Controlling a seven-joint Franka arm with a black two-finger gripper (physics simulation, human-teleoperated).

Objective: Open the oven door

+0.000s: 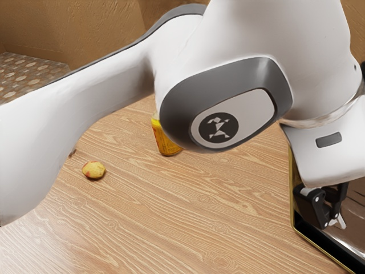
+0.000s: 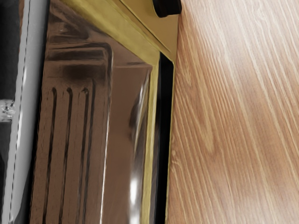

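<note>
Currently black angular gripper (image 1: 334, 222) at exterior frame's lower right, near gold-edged boxy oven (image 1: 292, 200); can't tell grip state.

count by kind: arm (image 1: 114, 97), one; gripper (image 1: 332, 219), one; table (image 1: 171, 211), one; oven (image 2: 125, 107), one; grey bar (image 2: 27, 93), one; black knob-like part (image 2: 167, 7), one; yellow roundish item (image 1: 93, 169), one; yellow container (image 1: 166, 144), one, partly behind the arm; small brown object (image 1: 72, 153), one, kind unclear.
</note>
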